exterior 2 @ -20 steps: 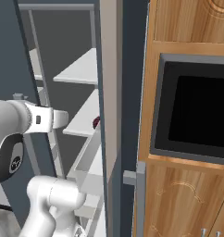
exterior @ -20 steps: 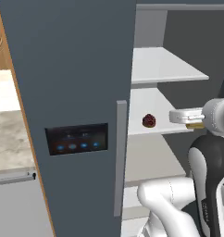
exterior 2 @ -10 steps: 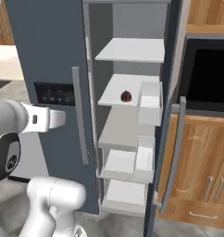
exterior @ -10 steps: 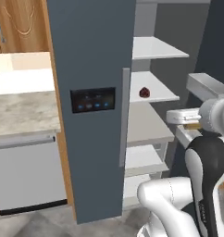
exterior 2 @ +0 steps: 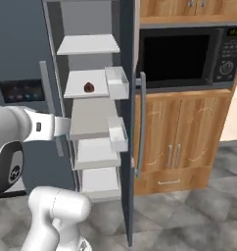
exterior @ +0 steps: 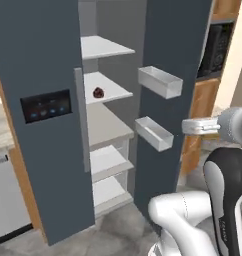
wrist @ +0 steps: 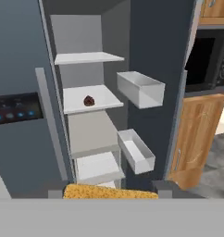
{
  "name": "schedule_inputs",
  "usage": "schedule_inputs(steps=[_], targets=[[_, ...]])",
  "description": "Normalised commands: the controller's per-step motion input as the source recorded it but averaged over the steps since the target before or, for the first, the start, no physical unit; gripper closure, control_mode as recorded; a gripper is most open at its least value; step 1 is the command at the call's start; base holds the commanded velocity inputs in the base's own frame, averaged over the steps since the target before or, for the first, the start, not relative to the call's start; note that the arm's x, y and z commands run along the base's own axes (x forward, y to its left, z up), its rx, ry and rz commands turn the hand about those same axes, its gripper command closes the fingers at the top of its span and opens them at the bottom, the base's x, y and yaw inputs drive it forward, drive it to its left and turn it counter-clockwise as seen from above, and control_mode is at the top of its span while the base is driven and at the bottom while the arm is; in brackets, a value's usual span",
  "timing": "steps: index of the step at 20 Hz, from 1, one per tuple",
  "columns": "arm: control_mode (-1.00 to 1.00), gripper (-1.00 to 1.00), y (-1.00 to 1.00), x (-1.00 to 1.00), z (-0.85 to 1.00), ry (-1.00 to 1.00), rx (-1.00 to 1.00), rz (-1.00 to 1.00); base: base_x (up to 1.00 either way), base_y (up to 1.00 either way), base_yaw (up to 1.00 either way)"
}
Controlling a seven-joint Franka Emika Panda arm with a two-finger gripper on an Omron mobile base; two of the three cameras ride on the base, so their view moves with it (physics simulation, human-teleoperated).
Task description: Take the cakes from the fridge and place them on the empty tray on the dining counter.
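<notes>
The tan-yellow square cake (wrist: 110, 191), grainy and sponge-like, sits between the two dark fingertips (wrist: 162, 190) of the pincer (wrist: 109, 193), which is clenched on it at the bottom of the hand view, well out in front of the fridge (exterior: 38, 65). The dark brown-red round cake (exterior: 98, 92) rests alone on the second white shelf (exterior 2: 81, 88) inside the open fridge, toward the middle of that shelf. The white arm (exterior: 223, 170) rises from its rounded base, bends at a dark joint, and holds its wrist level, the hand pointing straight at the fridge interior. The fridge is a tall slate-grey slab with a long grey vertical handle (exterior: 80, 120) and a black panel (exterior: 45, 106) with blue lights; its right door (wrist: 155, 55) stands open, carrying two pale boxy bins (exterior: 160, 81). Beside it are wood cabinets (exterior 2: 184, 132) with a black microwave (exterior 2: 186, 56)
</notes>
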Motion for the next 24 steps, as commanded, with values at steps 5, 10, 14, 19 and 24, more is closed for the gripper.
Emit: schedule_inputs(steps=[5,10,14,19,24], targets=[[1.0,1.0,0.0,0.0,0.0,0.0,0.0,0.0,-0.3,0.01,-0.67],[1.0,1.0,0.0,0.0,0.0,0.0,0.0,0.0,-0.16,0.09,-0.71],[1.0,1.0,0.0,0.0,0.0,0.0,0.0,0.0,-0.14,0.13,-0.76],[1.0,1.0,0.0,0.0,0.0,0.0,0.0,0.0,-0.17,0.1,-0.79],[1.0,1.0,0.0,0.0,0.0,0.0,0.0,0.0,-0.15,0.05,-0.79]])
